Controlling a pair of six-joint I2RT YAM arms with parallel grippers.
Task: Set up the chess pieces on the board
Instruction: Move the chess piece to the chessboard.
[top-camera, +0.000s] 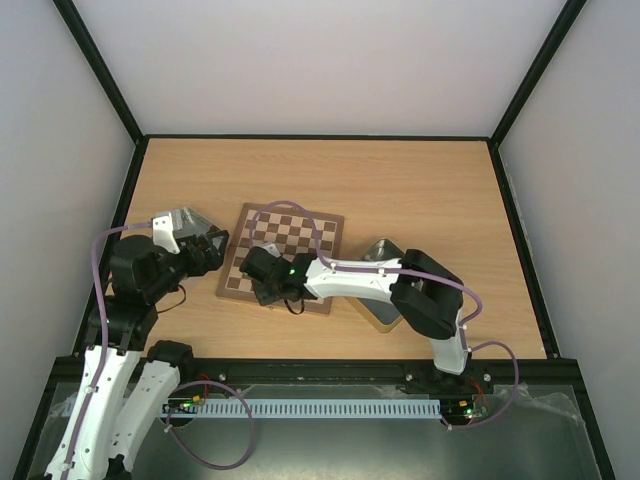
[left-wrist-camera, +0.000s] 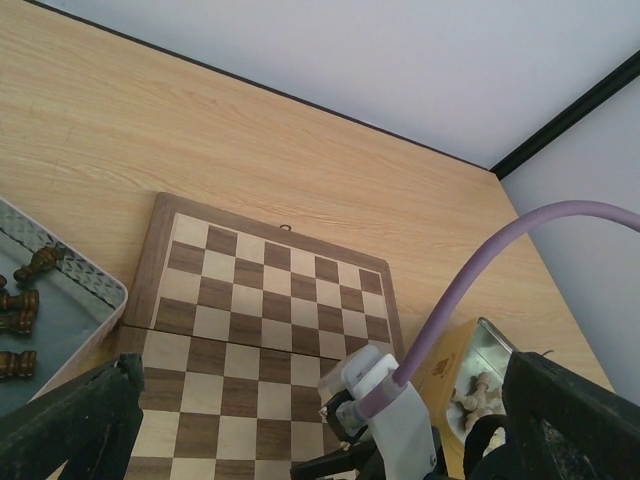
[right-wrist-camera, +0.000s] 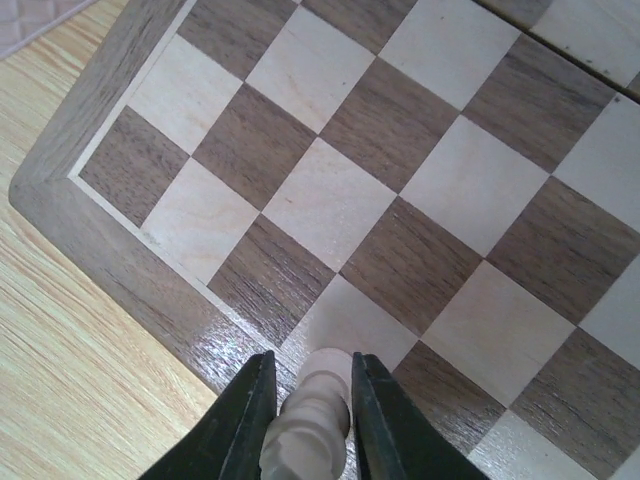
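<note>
Though unseen from overhead, a pale chess piece (right-wrist-camera: 310, 425) sits clenched in the right gripper (right-wrist-camera: 312, 368).

Overhead from behind, wrist views close, all sharing the board (top-camera: 300, 235)

Mid-table, nearer the near edge: board (top-camera: 300, 232). Just left of it, tray (top-camera: 180, 218) with chess pieces (left-wrist-camera: 20, 310) inside. Just right, tin (top-camera: 378, 250) holding other pieces (left-wrist-camera: 475, 392). Over middle of board's near edge, right gripper (right-wrist-camera: 311, 365) around single piece (right-wrist-camera: 312, 420).

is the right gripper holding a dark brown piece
No, the right gripper is shut on a pale beige chess piece over the board.
</note>
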